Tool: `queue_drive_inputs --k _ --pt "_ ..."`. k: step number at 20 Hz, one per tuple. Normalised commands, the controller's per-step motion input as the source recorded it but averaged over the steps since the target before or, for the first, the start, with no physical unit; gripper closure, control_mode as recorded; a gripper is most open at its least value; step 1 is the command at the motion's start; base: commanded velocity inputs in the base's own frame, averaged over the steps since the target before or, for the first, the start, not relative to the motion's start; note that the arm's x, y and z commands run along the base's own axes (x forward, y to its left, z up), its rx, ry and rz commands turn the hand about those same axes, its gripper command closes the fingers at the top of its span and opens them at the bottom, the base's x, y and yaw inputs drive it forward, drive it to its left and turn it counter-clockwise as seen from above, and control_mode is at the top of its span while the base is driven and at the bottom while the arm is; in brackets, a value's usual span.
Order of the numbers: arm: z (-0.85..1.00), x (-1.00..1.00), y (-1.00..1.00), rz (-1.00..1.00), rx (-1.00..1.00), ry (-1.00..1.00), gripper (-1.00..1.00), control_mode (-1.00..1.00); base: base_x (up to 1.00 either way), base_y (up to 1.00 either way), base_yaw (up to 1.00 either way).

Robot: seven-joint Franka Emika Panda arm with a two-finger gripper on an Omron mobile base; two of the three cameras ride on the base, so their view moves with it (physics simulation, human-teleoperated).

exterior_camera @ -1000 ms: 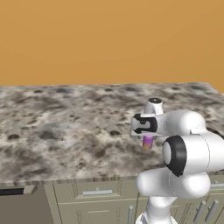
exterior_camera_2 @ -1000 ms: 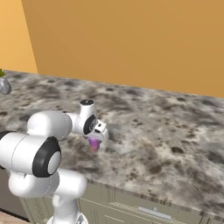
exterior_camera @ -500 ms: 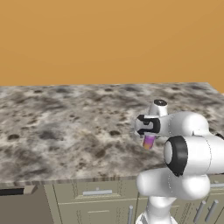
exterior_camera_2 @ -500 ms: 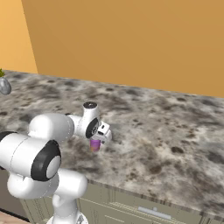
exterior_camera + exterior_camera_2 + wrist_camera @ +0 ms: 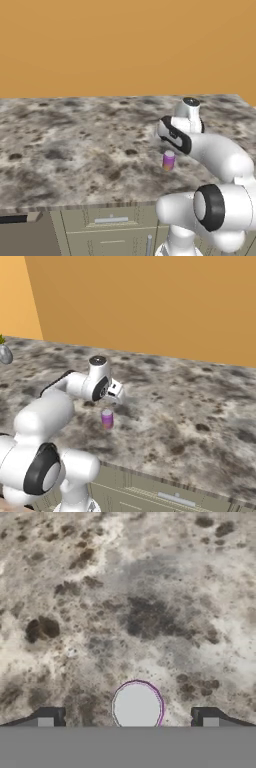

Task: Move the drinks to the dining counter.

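The can (image 5: pixel 169 160) stands upright on the counter (image 5: pixel 75 150) below the raised gripper (image 5: pixel 116 394), whose fingertips (image 5: pixel 50 717), spread wide, flank its silver top from above; a vase (image 5: pixel 5 354), perhaps, sits far left.

Marbled dining counter (image 5: pixel 75 150) across mid-frame.
A purple-pink can (image 5: pixel 169 160) stands upright right of centre; a grey vase (image 5: pixel 5 354) sits at the right base view's left edge.

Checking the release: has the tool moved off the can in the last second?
Yes. The tool has risen off the can, which stands alone on the counter.
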Motion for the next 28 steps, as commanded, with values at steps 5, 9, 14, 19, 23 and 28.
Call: queue_drive_inputs --k 5,9,14,19,23,28 --pt "0.93 -0.35 0.06 0.0 0.0 -0.01 -1.0 -1.0 0.0 0.0 0.0" --pt "0.52 -0.65 -0.32 -0.02 0.0 0.0 -1.0 -1.0 0.0 0.0 0.0" --pt "0.31 -0.7 -0.17 0.0 0.0 0.0 -1.0 -1.0 0.0 0.0 0.0" --pt "0.28 -0.56 0.07 0.0 -0.01 0.0 -1.0 -1.0 0.0 0.0 0.0" --pt "0.3 -0.54 0.06 0.0 -0.03 0.0 -1.0 -1.0 0.0 0.0 0.0" --pt "0.19 -0.54 0.0 0.02 0.0 -0.01 -1.0 -1.0 0.0 0.0 0.0"
